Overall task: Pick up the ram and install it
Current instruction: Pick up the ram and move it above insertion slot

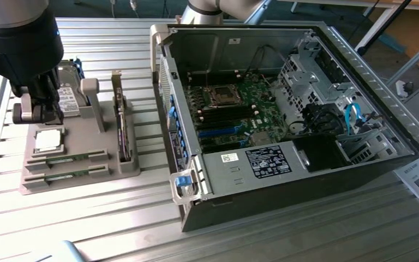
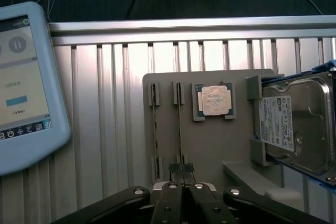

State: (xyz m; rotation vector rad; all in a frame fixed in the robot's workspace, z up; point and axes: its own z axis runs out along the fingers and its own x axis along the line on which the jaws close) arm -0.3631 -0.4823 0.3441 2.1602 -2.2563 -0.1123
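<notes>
Two ram sticks (image 2: 179,124) in grey holder (image 2: 210,145), jaws closed above it

You have two sticks to look at, each a long, thin, green board standing on its edge. The first ram stick (image 1: 67,159) (image 2: 179,124) sits in a slot of the grey holder (image 1: 78,184), just beside the square processor chip (image 1: 48,141). The second ram stick (image 1: 65,175) (image 2: 156,129) lies parallel to it in the next slot, on the side away from the chip, close but apart. Both rest level in their slots, their ends caught in small grey brackets.
</notes>
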